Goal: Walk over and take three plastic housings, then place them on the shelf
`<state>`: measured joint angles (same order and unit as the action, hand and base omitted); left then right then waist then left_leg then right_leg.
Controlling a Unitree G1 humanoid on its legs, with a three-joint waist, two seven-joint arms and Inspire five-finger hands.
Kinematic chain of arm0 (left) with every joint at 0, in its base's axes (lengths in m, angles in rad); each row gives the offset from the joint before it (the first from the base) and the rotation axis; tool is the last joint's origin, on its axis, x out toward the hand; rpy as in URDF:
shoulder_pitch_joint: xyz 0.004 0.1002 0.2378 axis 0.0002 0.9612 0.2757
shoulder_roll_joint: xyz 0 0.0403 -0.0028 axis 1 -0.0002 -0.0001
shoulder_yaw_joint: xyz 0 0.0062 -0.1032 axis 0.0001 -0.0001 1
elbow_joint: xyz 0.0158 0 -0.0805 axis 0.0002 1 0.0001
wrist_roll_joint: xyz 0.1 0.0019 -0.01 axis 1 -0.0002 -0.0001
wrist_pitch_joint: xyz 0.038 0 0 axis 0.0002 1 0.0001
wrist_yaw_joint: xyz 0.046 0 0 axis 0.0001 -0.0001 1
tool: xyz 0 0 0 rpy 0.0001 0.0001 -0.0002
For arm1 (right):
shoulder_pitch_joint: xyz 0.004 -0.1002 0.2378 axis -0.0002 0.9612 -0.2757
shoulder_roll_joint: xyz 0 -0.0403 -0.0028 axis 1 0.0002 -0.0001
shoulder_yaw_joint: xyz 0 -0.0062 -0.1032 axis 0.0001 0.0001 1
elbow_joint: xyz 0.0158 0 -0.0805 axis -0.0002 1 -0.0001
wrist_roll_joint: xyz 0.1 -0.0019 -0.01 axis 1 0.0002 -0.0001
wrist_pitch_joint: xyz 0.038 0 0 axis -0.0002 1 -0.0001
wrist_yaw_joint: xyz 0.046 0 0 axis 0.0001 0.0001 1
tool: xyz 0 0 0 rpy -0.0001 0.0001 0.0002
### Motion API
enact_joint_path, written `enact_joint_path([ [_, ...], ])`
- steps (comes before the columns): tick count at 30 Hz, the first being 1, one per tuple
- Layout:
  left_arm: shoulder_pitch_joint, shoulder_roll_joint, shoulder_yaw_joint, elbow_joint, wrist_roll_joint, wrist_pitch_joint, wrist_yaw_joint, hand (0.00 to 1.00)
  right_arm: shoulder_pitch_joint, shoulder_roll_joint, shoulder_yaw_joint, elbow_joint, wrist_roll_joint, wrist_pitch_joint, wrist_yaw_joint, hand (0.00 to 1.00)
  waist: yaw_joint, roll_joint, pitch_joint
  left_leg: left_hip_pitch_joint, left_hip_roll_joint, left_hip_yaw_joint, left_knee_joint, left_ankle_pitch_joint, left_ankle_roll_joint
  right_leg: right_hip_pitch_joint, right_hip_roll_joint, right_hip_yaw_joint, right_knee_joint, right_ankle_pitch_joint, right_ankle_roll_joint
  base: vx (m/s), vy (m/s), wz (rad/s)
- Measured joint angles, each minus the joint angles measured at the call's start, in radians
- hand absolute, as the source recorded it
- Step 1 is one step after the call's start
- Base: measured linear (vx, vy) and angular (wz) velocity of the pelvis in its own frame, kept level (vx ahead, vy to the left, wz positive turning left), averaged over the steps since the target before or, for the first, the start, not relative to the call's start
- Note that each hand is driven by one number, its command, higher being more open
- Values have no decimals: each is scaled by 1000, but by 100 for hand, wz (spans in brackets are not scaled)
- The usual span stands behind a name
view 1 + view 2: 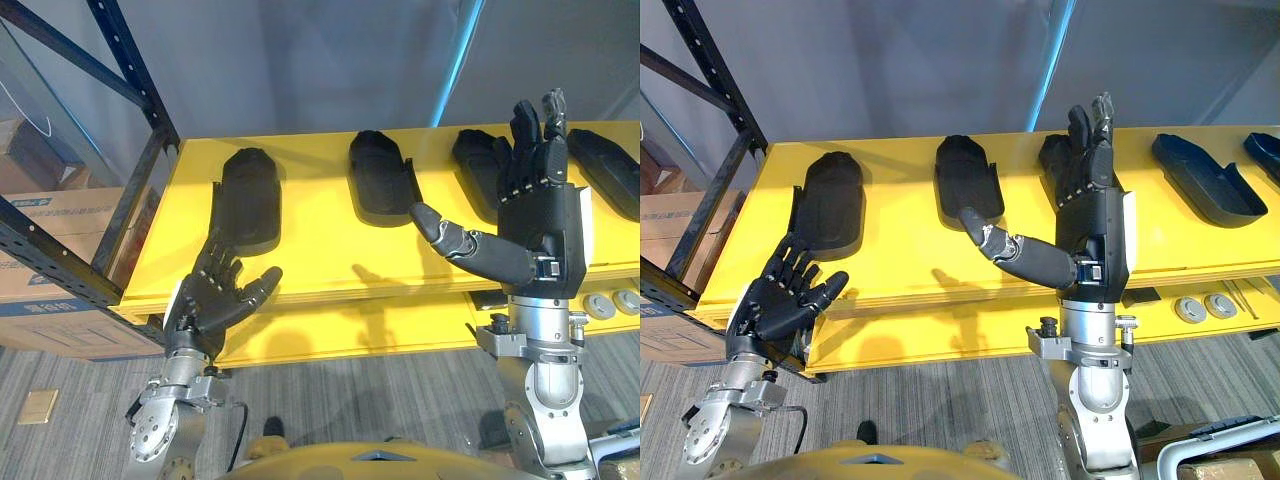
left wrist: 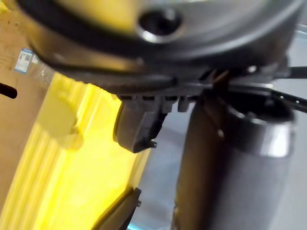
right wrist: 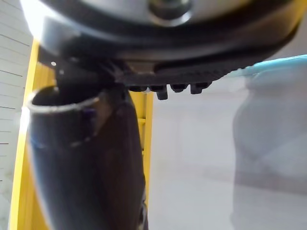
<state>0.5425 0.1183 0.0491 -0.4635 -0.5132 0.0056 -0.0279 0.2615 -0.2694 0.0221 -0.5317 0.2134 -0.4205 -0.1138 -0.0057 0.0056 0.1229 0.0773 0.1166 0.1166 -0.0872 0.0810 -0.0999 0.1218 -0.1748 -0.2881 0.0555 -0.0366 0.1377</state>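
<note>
Several black plastic housings lie in a row on the yellow shelf (image 1: 320,255): one at the left (image 1: 248,195), one in the middle (image 1: 380,175), one partly behind my right hand (image 1: 476,160), and another further right (image 1: 1200,178). My left hand (image 1: 208,300) is open, palm down, low in front of the shelf's front edge, below the left housing and holding nothing. My right hand (image 1: 535,215) is raised upright and open, with straight fingers and the thumb stretched toward the middle housing. It is also empty.
A dark blue rack upright (image 1: 130,60) stands at the shelf's left end, with cardboard boxes (image 1: 50,215) behind it. Two round metal parts (image 1: 612,303) sit on a lower level at the right. Grey carpet floor (image 1: 400,400) lies below the shelf.
</note>
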Motion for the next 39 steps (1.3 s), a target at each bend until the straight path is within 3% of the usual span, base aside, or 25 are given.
enact_joint_path([
  [17,-72,-3,5,132,9,-7,90,100,-1,4,0,32,18,0,23,100,-1,1,-30,3,1,19,-1,1,1,-9,1,21,-3,9,-1,-12,-4,-3],
  [39,-163,-3,10,260,15,-83,179,100,-7,29,-10,89,30,1,80,100,-23,2,-37,14,3,71,-1,2,2,-33,3,75,-7,28,0,-17,-2,-7],
])
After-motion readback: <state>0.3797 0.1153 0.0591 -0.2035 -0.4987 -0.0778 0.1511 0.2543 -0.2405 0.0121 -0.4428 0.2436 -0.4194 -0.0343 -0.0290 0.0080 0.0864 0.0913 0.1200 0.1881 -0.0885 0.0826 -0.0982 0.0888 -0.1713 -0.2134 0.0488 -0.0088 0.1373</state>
